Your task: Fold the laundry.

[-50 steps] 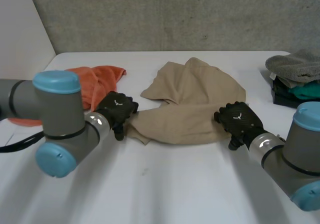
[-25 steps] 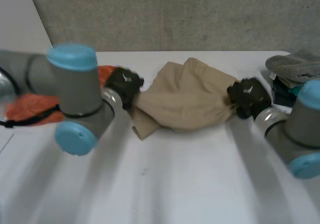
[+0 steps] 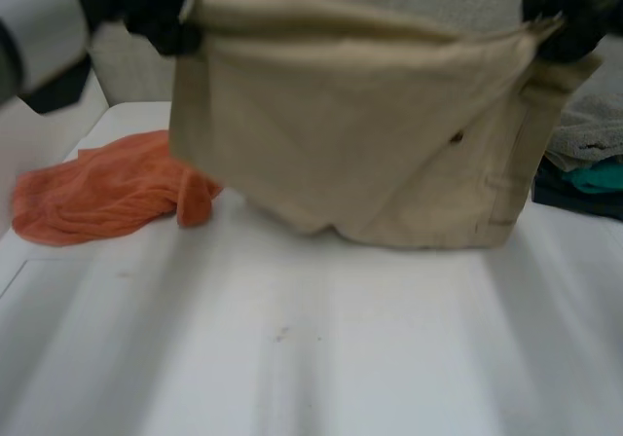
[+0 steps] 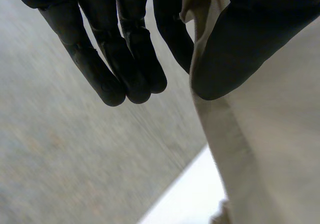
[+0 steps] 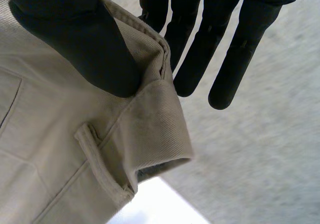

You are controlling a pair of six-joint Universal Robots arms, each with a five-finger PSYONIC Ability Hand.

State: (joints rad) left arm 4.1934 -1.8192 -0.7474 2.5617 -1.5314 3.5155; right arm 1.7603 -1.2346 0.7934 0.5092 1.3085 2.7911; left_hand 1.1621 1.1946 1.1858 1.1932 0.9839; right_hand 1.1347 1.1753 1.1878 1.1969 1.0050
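Though aloft, garment (image 3: 350,134) hem near table (image 3: 292,358).

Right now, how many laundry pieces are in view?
5: a beige garment held up between left hand and right hand; an orange cloth on the table, left of it; grey towel, teal piece and dark piece stacked at the right. The garment may hide more.

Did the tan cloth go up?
Yes. The tan cloth lay on the table beside the orange cloth; now the left hand and right hand hold its top corners up, high above the orange cloth.
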